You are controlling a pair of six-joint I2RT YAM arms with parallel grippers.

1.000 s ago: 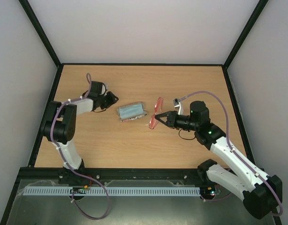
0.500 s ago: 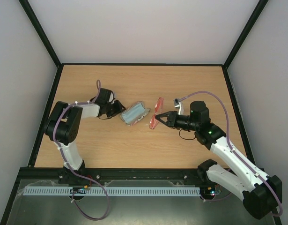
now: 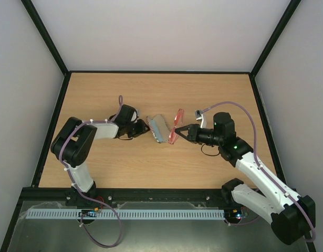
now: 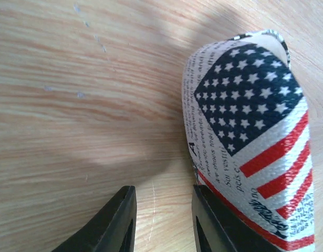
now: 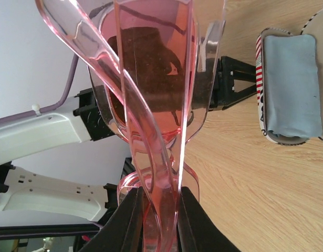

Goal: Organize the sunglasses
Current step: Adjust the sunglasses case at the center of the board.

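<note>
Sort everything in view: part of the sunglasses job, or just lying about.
Job: sunglasses, in right gripper; case, beside left gripper; cloth, inside the case.
Just there: table.

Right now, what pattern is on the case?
The case has a stars-and-stripes flag print; left wrist view shows it best.

The top camera sits above and behind the arm bases at the near edge of the table [image 3: 203, 94]. It faces the far edge and takes in the whole surface. The left wrist camera hangs low over the wood, looking past the left gripper [image 4: 162, 191] at the case [image 4: 250, 131], close on its right. The right wrist camera looks along the right gripper [image 5: 157, 195], through the sunglasses [image 5: 156, 105], toward the left edge. All three views share the case; the right wrist view also catches the left arm [image 5: 40, 131].
</note>
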